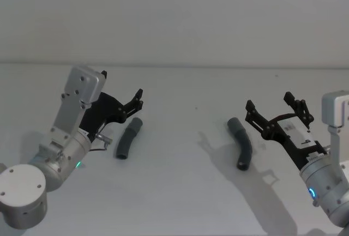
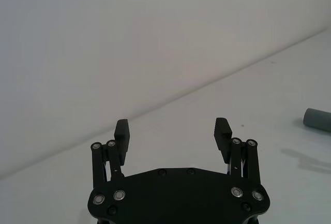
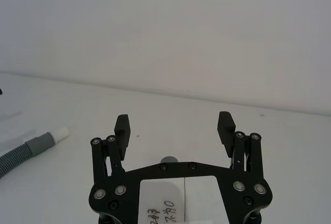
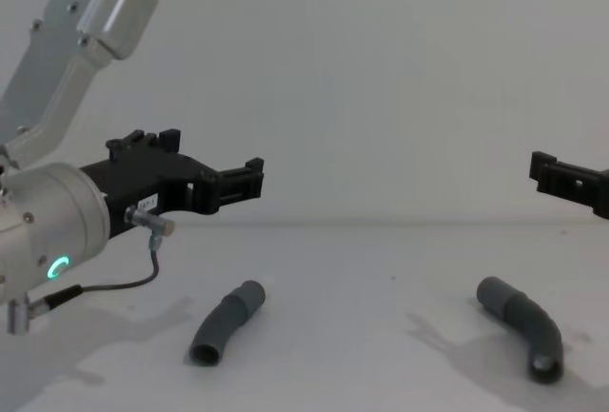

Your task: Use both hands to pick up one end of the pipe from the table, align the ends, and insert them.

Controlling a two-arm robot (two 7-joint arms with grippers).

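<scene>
Dark grey and slightly bent, the left pipe piece (image 1: 128, 138) lies flat on the white worktop (image 1: 180, 192). The left gripper (image 1: 136, 101) hovers above its far end, fingers spread wide and touching nothing. Well to the right of that piece lies the right pipe piece (image 1: 241, 143), with bare worktop between them. Farther right again, the right gripper (image 1: 268, 101) hangs in the air, also spread and empty. Behind the left piece, open surface runs back to the wall (image 1: 174, 18).
</scene>
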